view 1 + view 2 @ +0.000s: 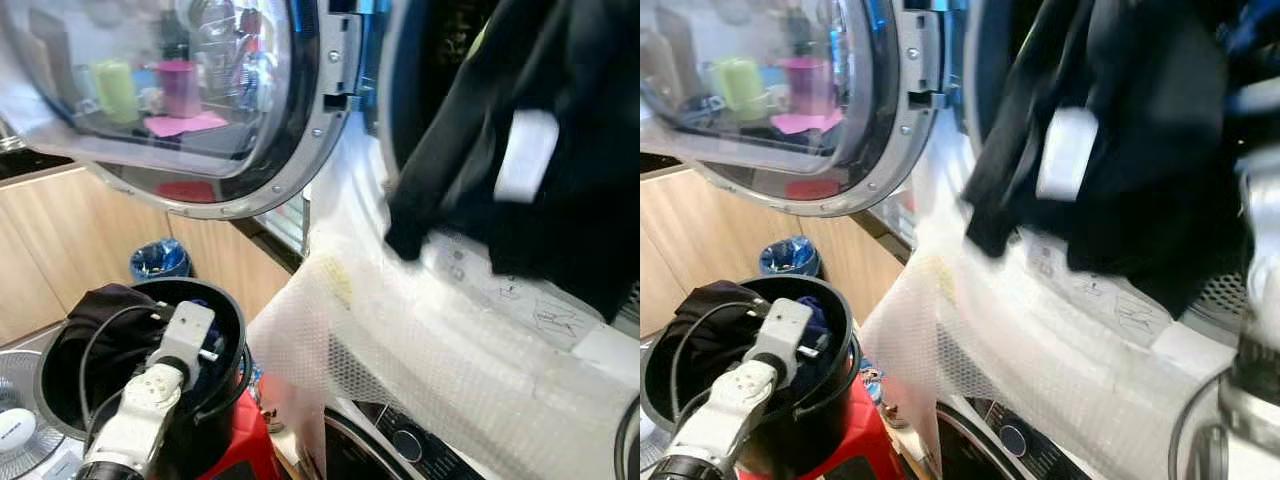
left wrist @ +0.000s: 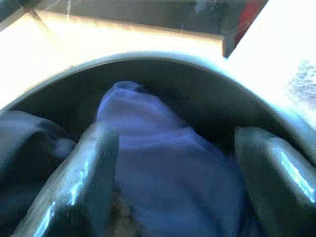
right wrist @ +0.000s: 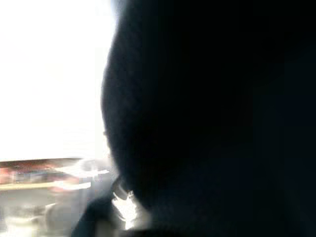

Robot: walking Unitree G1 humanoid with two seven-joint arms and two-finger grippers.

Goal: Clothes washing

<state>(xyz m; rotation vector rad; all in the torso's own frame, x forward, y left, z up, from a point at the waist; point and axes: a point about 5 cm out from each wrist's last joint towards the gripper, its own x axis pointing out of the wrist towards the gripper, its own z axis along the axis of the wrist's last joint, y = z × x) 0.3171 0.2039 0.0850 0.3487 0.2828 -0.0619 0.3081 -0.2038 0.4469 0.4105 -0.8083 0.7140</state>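
Note:
A black garment (image 1: 560, 200) with a white label (image 1: 525, 155) hangs blurred across the washer's open drum mouth. My right arm (image 1: 1260, 250) stands at the right edge beside it. The right wrist view has dark cloth (image 3: 212, 118) pressed close against the camera, hiding that gripper. My left arm (image 1: 150, 390) reaches down into a black bucket (image 1: 238, 330) holding dark clothes (image 1: 100, 310). Inside it, my left gripper (image 2: 173, 187) is open, its fingers (image 2: 79, 182) standing either side of a blue cloth (image 2: 163, 148).
The round glass washer door (image 1: 180, 100) is swung open to the upper left. Bubble wrap (image 1: 400, 340) drapes over the machine's front above a control knob (image 1: 405, 443). The bucket sits on a red stand (image 1: 245, 440). Wooden cabinets (image 1: 50, 240), a blue bin (image 1: 158, 260) and a fan (image 1: 15, 400) lie left.

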